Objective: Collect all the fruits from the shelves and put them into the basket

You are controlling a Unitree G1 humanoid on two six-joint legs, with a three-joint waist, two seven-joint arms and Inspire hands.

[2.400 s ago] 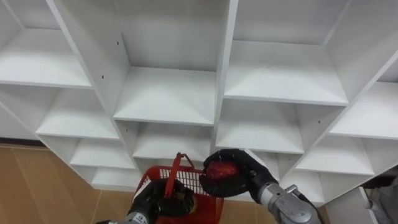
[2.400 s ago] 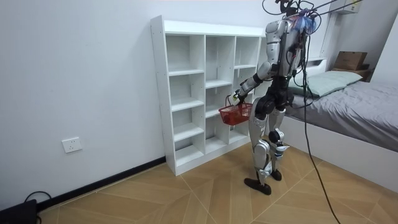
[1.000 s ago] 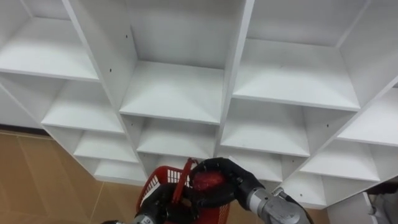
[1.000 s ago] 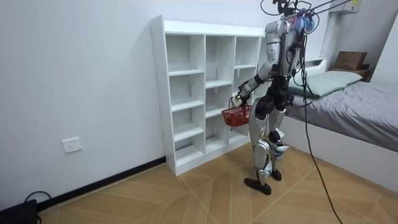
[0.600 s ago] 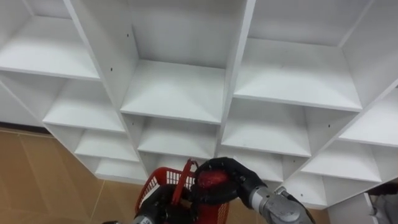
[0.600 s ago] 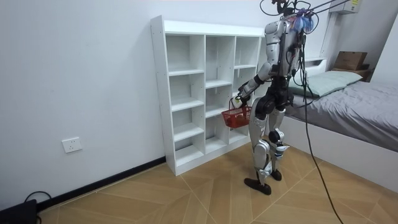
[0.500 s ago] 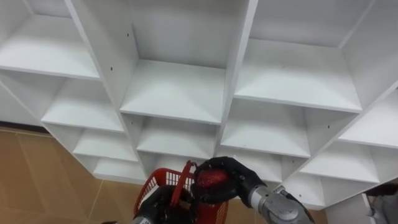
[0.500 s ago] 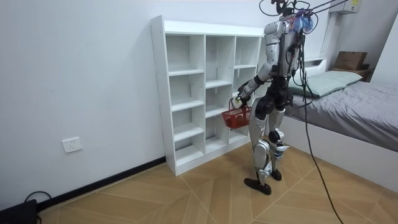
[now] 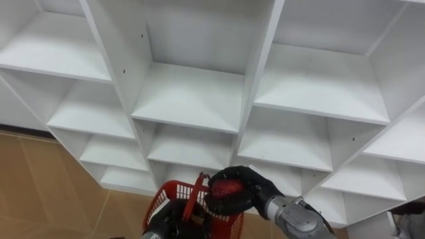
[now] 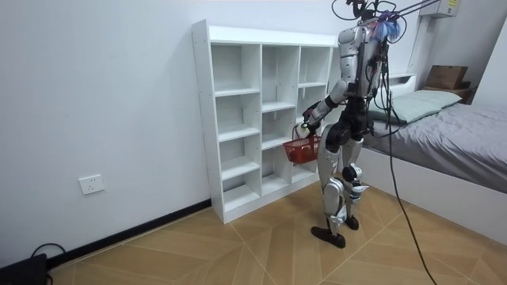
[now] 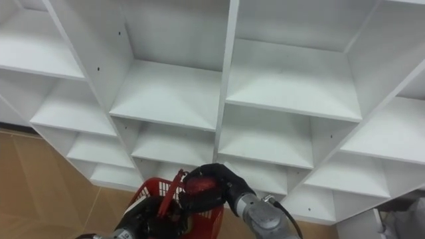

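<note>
Right hand (image 9: 254, 190) is curled round a red fruit (image 9: 226, 188), poised just over the red basket (image 9: 165, 197), likely to drop it in. Left hand (image 9: 166, 224) grips the basket's handle, holding it close under the white closet (image 9: 192, 99) shelves for short transfers.

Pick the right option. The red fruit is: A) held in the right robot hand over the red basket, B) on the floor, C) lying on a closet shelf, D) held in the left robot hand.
A: the right robot hand curls round the red fruit just above the red basket, whose handle the left robot hand grips.
</note>
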